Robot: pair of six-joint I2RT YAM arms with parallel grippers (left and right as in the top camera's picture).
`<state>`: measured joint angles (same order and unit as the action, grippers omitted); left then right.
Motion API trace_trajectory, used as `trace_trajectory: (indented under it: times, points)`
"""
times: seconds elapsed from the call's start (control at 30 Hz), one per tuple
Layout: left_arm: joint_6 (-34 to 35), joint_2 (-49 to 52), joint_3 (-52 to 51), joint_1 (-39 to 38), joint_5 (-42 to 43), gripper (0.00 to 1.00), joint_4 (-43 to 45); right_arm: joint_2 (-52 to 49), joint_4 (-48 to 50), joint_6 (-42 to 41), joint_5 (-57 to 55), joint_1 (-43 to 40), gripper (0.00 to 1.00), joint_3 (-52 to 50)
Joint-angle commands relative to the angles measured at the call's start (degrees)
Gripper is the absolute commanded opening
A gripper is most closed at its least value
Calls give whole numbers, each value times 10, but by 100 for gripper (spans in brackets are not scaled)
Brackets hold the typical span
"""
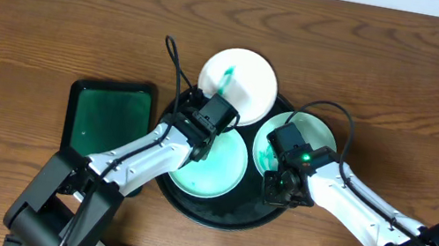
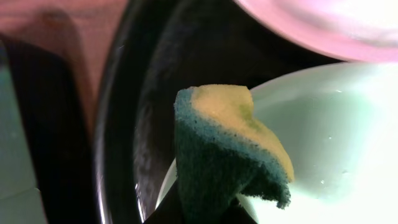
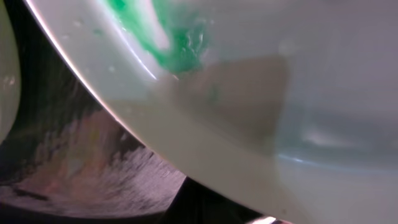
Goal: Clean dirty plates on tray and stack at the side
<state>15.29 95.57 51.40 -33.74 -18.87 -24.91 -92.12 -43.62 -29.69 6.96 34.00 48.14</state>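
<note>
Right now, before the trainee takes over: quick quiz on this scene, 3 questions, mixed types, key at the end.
1. True or false: the left gripper holds a sponge.
2. How many plates sit on or over the black tray in the overhead view?
3. What lies on the table beside the black tray, toward the picture's left edge? A) a green tray B) a mug C) a towel

Key: 1 true; 2 three; 3 A.
</note>
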Motion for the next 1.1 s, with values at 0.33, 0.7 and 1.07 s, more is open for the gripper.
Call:
trace_trajectory:
  times: [0.33,0.7,1.07]
  points:
    - [-2,2,-2,-69,-41,7,1,-2,22,5,7,-2,93,-2]
    - [28,2,-2,-73,2,7,-2,-2,38,-15,11,-2,81,-2]
    - [26,-45,37,-67,-3,7,-52,-2,37,-15,16,-2,85,-2]
